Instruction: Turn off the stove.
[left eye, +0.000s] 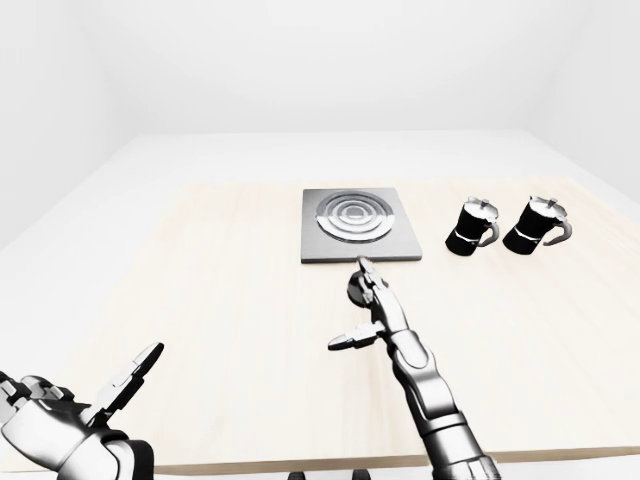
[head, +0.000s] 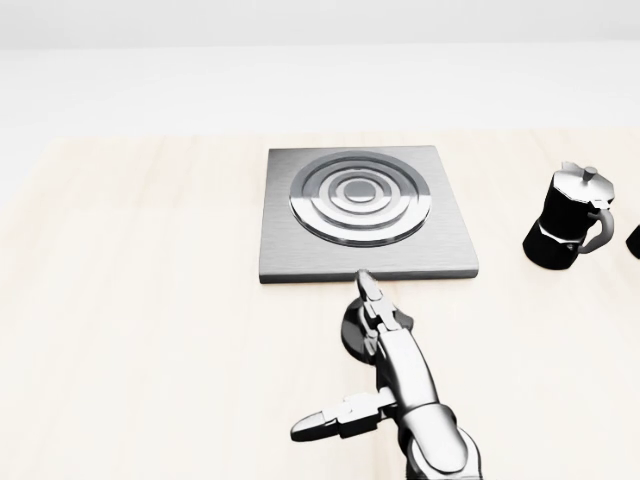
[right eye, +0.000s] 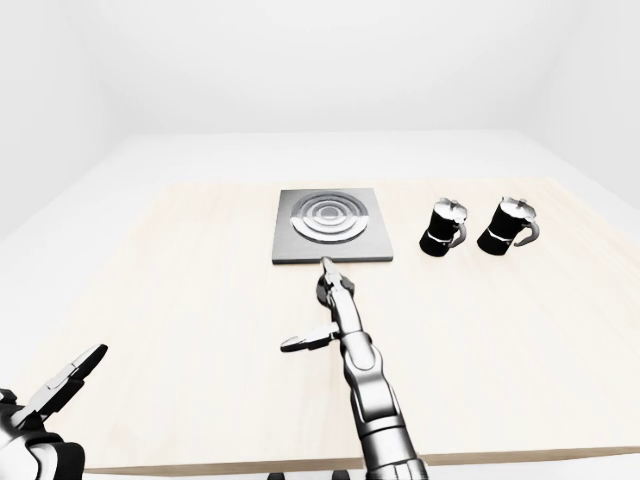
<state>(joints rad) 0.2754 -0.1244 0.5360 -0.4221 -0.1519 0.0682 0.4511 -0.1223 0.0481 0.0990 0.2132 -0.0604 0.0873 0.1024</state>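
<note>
stove (head: 365, 212) sits mid-table (head: 130, 300), its black knob (head: 356, 333) just below its lower edge. right hand (head: 375, 350) lies over the knob, fingers (head: 371, 292) straight, thumb splayed wide left. left hand (left eye: 70, 420) low left, fingers spread, holding nothing. two moka pots (left eye: 471, 227) stand right of the stove.

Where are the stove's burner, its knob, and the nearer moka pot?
burner (head: 359, 196), head view, centre ring
knob (head: 354, 333), head view, dark base left of the right hand (head: 385, 335)
moka pot (head: 565, 220), head view, body
</note>
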